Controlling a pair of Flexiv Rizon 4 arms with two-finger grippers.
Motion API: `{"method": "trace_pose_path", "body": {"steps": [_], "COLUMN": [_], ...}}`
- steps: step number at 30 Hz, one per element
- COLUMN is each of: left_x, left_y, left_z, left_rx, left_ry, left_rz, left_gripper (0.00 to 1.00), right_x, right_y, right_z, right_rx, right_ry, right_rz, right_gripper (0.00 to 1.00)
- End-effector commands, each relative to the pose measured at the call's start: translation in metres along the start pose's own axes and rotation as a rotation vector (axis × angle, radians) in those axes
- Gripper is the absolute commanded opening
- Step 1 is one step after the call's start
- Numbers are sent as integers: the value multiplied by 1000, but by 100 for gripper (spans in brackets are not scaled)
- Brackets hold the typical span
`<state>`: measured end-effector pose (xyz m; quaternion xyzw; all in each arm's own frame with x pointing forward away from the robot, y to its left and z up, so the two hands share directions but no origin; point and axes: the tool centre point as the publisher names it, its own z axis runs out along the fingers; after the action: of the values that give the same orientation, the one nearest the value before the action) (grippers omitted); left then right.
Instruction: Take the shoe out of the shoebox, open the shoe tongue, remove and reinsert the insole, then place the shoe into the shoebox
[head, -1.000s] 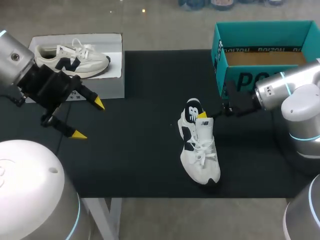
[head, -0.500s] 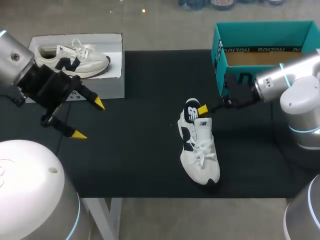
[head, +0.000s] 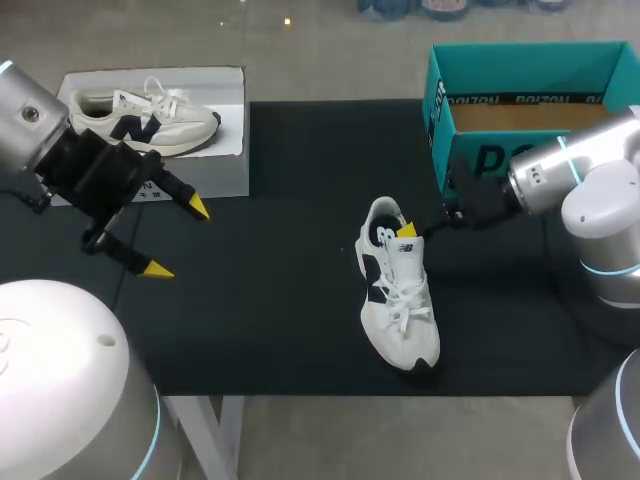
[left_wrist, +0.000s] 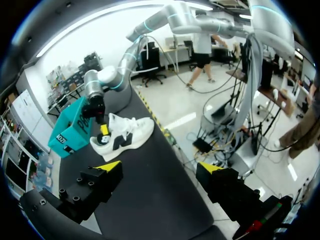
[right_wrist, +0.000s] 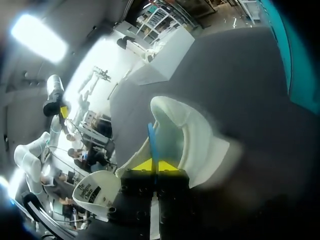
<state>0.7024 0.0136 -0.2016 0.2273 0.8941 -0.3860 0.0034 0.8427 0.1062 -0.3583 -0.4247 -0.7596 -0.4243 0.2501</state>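
Already out of teal cardboard shoebox (head: 440, 110): white-and-navy lace-up sneaker (head: 400, 300), heel opening right at right gripper (head: 405, 230) tips. Pinched nearly closed on thin blue insole (right_wrist: 152, 140), seemingly mid-step. Left gripper (head: 178, 238) spread wide, empty, well away. Seating insole and reboxing apparently left.

The table (head: 280, 300) has a black top. A white shoe (head: 400, 310) stands on it near the middle. An open blue-green shoebox (head: 470, 160) sits at the far right corner. A white box (head: 215, 170) sits at the far left.
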Motion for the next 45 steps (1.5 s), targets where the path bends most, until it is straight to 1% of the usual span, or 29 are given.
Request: {"method": "trace_pose_path", "body": {"steps": [1,4,9,10,11,12,17,23,28,31,32,33,35,36,39,42,45], "left_x": [0,0,0,0,0,0,0,0,0,0,0,0,0,0,0,0,0], "left_y": [0,0,0,0,0,0,0,0,0,0,0,0,0,0,0,0,0], "left_z": [-1,-1,-1,-1,-1,-1,-1,-1,-1,-1,-1,-1,-1,-1,-1,-1,-1], "left_rx": [-3,-3,-3,-3,-3,-3,-3,-3,-3,-3,-3,-3,-3,-3,-3,-3,-3], "left_ry": [2,2,2,2,2,2,2,2,2,2,2,2,2,2,2,2,2], "left_rz": [0,0,0,0,0,0,0,0,0,0,0,0,0,0,0,0,0], "left_gripper": [100,100,100,100,100,100,100,100,100,100,100,100,100,100,100,100,100], "right_x": [2,1,-2,-1,0,1,9,14,14,21,23,27,33,36,46,56,63], "right_y": [-10,-12,-10,-7,-5,-3,12,28,40,46,47,47,45,44,40,38,36], "right_z": [5,11,17,16,15,13,3,-10,-23,-31,-32,-32,-31,-31,-30,-30,-31], "right_rx": [5,19,38,36,31,26,8,-9,-44,-40,-27,-5,-7,5,38,54,73], "right_ry": [-1,3,-6,-8,-16,-20,-25,-48,-97,-189,-223,-288,-339,-390,-533,-648,-718], "right_rz": [8,12,19,21,22,16,-29,-65,-65,-5,20,38,91,107,138,140,133], "right_gripper": [0,0,0,29,49,100,100,100,100,100,100,100,100,100,100,100,100]}}
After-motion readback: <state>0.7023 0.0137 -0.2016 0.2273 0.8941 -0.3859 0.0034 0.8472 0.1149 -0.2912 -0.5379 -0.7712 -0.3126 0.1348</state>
